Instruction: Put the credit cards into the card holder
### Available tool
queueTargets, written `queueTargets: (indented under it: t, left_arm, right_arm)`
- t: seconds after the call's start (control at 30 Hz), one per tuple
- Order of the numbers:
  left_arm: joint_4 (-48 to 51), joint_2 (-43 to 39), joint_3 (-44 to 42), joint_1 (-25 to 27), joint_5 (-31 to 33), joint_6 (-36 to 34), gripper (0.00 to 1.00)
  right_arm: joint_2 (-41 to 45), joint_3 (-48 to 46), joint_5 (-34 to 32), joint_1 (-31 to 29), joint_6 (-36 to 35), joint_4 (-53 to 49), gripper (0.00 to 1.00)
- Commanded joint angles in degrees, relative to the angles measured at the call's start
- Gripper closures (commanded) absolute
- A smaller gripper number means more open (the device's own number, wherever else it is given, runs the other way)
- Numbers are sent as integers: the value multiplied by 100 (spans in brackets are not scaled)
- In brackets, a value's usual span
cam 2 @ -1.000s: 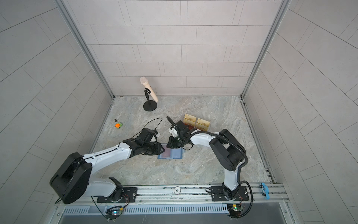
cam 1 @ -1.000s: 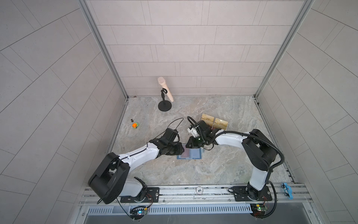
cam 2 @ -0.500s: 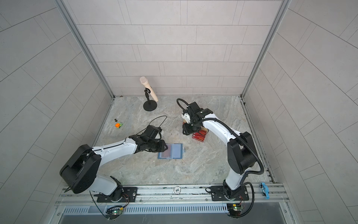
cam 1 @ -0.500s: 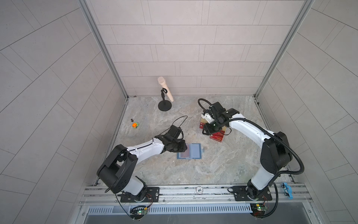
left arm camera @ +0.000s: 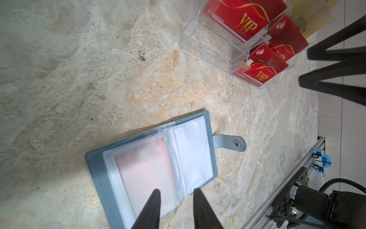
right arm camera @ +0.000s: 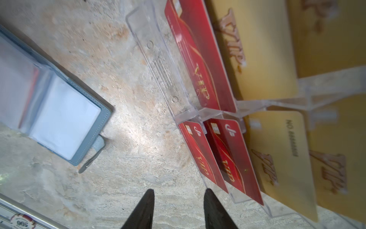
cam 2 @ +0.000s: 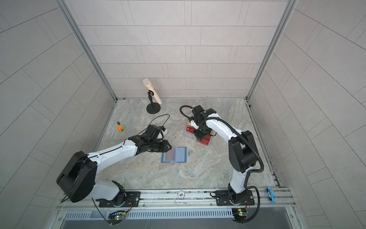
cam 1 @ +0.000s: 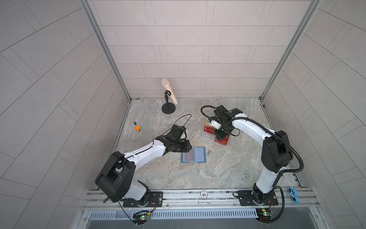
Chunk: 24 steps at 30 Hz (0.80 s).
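Marble tabletop (cam 1: 217, 174) surrounds open card holder (cam 1: 194, 157).

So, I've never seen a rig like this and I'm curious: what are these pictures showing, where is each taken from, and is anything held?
Two robot arms stand on a rail, each ending in a two-fingered gripper. Two pictures look down from overhead; the other two come from cameras on the arms' wrists, where the dark prongs are the fingers. On the table: an open blue card holder with one red card in a sleeve, a clear stand holding red credit cards and gold cards, a microphone, an orange toy. The left gripper is at the holder, the right gripper by the stand; both are open and empty.
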<state>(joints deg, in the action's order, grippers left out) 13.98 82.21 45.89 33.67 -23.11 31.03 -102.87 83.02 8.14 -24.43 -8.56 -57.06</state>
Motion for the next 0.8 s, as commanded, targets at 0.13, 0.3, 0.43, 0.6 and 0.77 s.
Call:
queueTargets:
  t: [0.13,0.3,0.43,0.6,0.77]
  left_arm:
    - [10,-163,-107,-137,-149,-85,66]
    - [-38,-129,-134,-150,-181,-30,66]
    - [26,-169,-133,-166,-158,-65,66]
    - [70,-169,-133,-194,-138,-84,66]
    - [68,-199,-150,-194,-108,-52,66]
  right_arm:
    - [-276,32,-472,-36,-443,230,58]
    - [-604,237,-573,-36,-559,164,58]
    - [-635,202,-662,-39,-576,253,58]
    - [-664,137,-833,-35,-635,290,58]
    - [-682,14,-860,-39,-638,372,58]
